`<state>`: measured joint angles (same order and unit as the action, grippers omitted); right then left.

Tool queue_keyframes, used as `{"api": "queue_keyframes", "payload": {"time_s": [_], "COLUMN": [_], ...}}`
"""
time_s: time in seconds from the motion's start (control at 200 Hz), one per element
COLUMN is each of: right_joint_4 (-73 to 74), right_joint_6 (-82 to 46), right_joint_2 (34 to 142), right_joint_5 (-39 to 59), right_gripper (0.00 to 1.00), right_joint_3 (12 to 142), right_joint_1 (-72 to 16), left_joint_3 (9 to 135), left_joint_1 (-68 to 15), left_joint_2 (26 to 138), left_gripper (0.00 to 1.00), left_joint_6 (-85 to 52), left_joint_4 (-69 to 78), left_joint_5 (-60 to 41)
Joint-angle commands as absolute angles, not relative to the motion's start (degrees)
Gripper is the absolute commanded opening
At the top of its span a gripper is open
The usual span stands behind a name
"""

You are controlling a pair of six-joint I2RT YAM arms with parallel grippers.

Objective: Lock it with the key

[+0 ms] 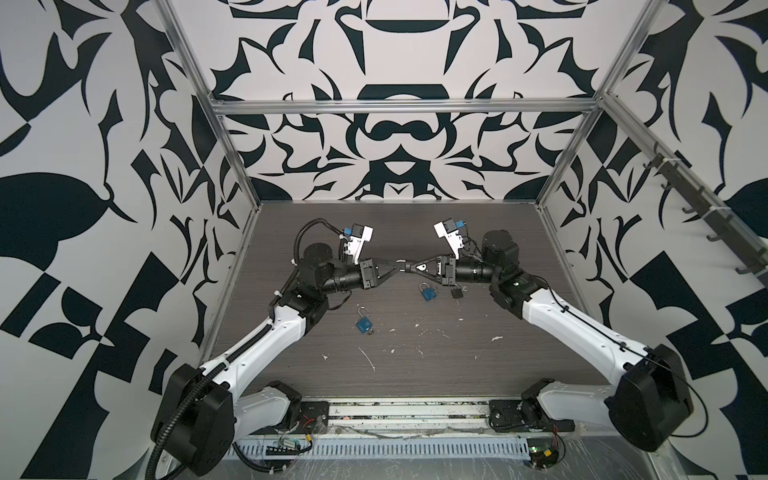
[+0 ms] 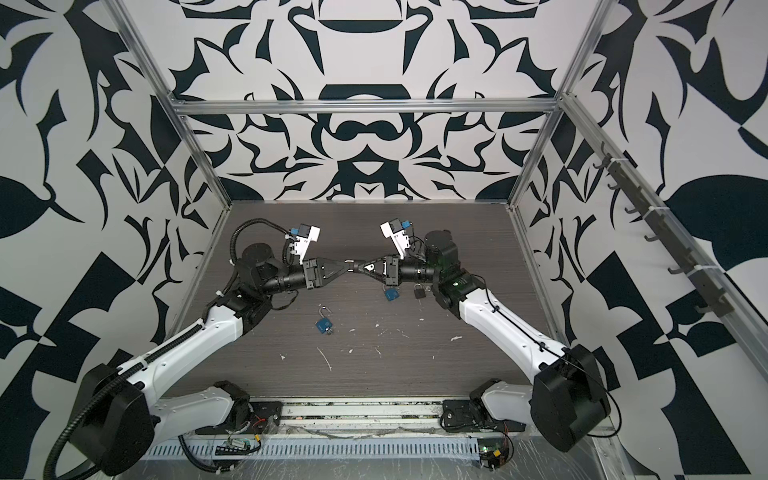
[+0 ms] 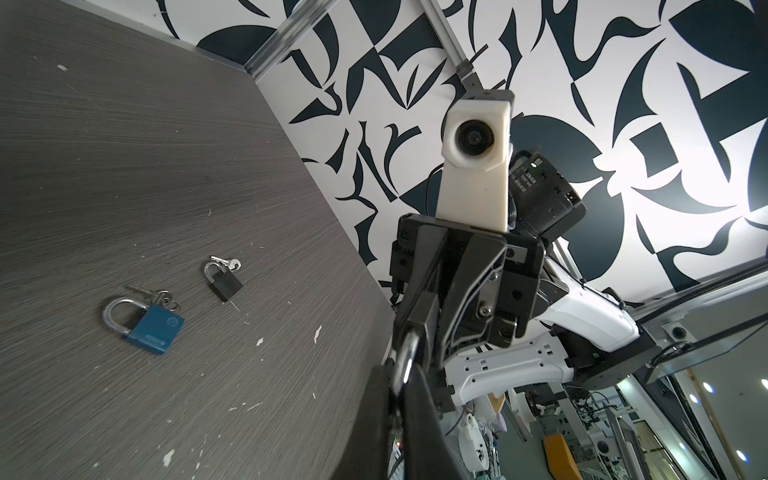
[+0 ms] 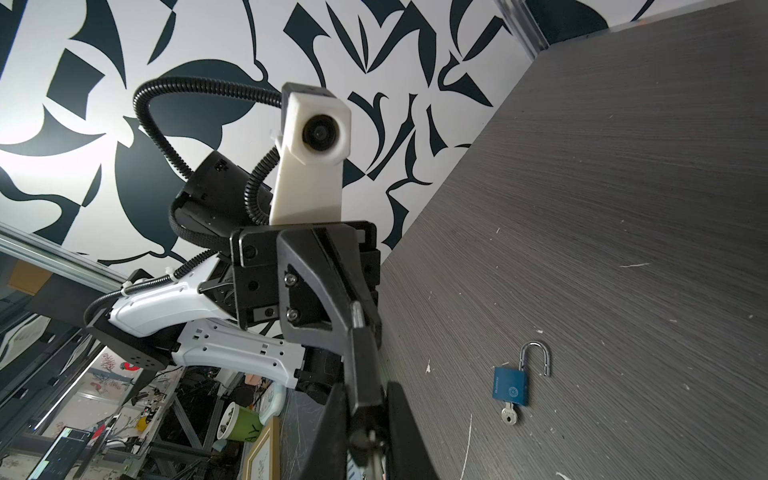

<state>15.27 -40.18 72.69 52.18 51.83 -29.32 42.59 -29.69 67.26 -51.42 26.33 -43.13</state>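
Left pincer (image 1: 395, 267): clenched on the padlock (image 3: 405, 357) shackle.
Right pincer (image 1: 409, 268): apparently grasping its dark body.
Padlock: in air above the table's (image 1: 457, 365) middle.
Risk: uneven pulling could twist it loose.

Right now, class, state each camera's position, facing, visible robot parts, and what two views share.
Top views: high behind the robot, looking down at the table; both arms show.
Left wrist: behind the left fingers, facing them, the right arm and table.
Right wrist: behind the right fingers, facing them, the left arm and table.
Shared: both wrist views show the gripped padlock.
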Motion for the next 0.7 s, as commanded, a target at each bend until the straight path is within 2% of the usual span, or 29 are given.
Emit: {"api": "queue_keyframes", "payload": {"time_s": [0.0,0.695], "right_joint_4": [15.8,18.1], "right_joint_6": [-38.4,-39.2], "right_joint_2": [75.2,79.5], "right_joint_5": [46.0,45.9], "right_gripper": [0.0,0.0], "right_joint_3": [54.3,56.9], "right_joint_1": [-32.0,-34.5], "left_joint_3": [44.6,45.5], "left_joint_1": [-32.9,-34.6], "left_joint_2": [67.3,68.5], "left_gripper": [0.0,0.0], "left_joint_6": [-51.3,-50.8], "left_joint_4": [30.6,30.6], "left_joint_5": [-51.0,-51.4]}}
